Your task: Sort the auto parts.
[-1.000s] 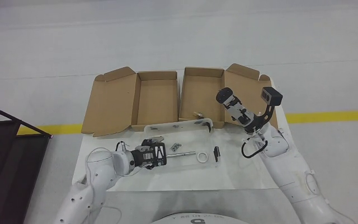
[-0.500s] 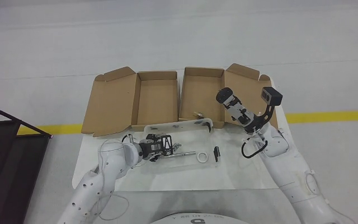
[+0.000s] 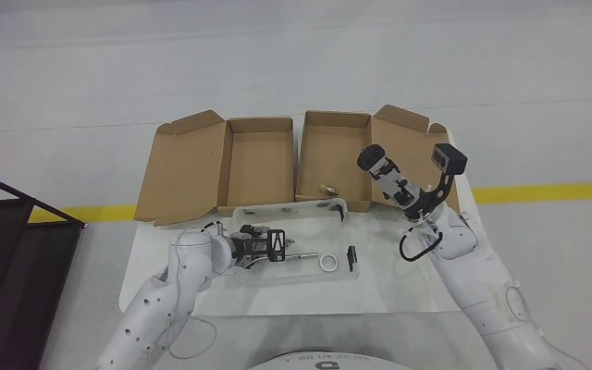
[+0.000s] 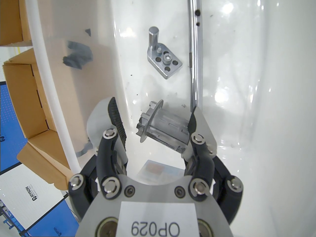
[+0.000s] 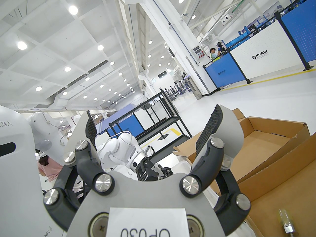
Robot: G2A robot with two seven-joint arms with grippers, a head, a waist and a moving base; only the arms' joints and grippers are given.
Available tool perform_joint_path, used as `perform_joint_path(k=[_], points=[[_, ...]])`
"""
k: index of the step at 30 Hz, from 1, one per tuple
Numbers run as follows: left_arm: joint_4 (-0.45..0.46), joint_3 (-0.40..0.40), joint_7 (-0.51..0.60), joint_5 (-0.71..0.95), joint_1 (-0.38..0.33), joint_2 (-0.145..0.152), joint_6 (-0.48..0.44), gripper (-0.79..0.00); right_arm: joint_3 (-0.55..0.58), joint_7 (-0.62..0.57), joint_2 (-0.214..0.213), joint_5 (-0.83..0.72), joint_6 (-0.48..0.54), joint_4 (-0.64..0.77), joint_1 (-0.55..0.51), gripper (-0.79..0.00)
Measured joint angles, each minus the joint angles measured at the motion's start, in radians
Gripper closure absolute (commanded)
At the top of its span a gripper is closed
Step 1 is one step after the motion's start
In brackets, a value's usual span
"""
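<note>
On the table (image 3: 388,287), most parts (image 3: 301,256) await us in the tray (image 3: 301,270) — left gripper (image 4: 153,110) spread astride a flanged cylinder (image 4: 164,130), right gripper (image 5: 153,118) gaping, empty.

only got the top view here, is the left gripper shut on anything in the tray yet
Observer: No. The left gripper is open, straddling a grey flanged cylinder.
Operator: what's just past it
Observer: A small metal bracket with a peg, lying apart from the cylinder, next to the long rod.
Operator: right gripper holding anything
Observer: No, the right gripper is open and empty.
</note>
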State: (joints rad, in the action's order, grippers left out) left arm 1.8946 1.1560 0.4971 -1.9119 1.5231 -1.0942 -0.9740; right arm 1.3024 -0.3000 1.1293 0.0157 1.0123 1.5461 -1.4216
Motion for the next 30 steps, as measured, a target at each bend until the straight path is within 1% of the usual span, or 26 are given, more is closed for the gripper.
perform_joint_path(k=[3, 5, 8, 9, 13, 14, 17, 19, 20, 25, 30], points=[[0.004, -0.002, 0.001, 0.012, -0.003, 0.001, 0.000, -0.563, 0.000, 0.000, 0.000, 0.000, 0.000, 0.000, 0.000, -0.785], [0.009, 0.001, 0.003, 0.026, -0.004, 0.002, -0.009, -0.533, 0.000, 0.000, 0.000, 0.000, 0.000, 0.000, 0.000, -0.785], [0.015, 0.004, 0.016, 0.037, -0.004, 0.003, -0.018, -0.385, 0.000, 0.000, 0.000, 0.000, 0.000, 0.000, 0.000, -0.785], [0.015, 0.003, 0.022, 0.036, -0.004, 0.004, -0.018, -0.366, 0.000, 0.000, 0.000, 0.000, 0.000, 0.000, 0.000, -0.785], [0.006, -0.009, 0.043, 0.037, -0.011, 0.003, -0.013, -0.234, 0.000, 0.000, 0.000, 0.000, 0.000, 0.000, 0.000, -0.785], [0.004, -0.012, 0.047, 0.040, -0.013, 0.003, -0.009, -0.225, 0.000, 0.000, 0.000, 0.000, 0.000, 0.000, 0.000, -0.785], [0.001, -0.018, 0.057, 0.049, -0.018, 0.002, 0.000, -0.160, 0.000, 0.000, 0.000, 0.000, 0.000, 0.000, 0.000, -0.785], [0.001, -0.022, 0.064, 0.050, -0.020, 0.002, 0.003, -0.080, 0.000, 0.000, 0.000, 0.000, 0.000, 0.000, 0.000, -0.785], [0.002, -0.025, 0.069, 0.050, -0.021, 0.002, 0.006, 0.000, 0.000, 0.000, 0.000, 0.000, 0.000, 0.000, 0.000, -0.785], [0.012, -0.030, 0.074, 0.061, -0.023, 0.002, 0.018, 0.000, 0.000, 0.000, 0.000, 0.000, 0.000, 0.000, 0.000, -0.785], [0.041, -0.019, 0.063, 0.076, -0.013, 0.006, 0.031, 0.000, 0.000, 0.000, 0.000, 0.000, 0.000, 0.000, 0.000, -0.785]])
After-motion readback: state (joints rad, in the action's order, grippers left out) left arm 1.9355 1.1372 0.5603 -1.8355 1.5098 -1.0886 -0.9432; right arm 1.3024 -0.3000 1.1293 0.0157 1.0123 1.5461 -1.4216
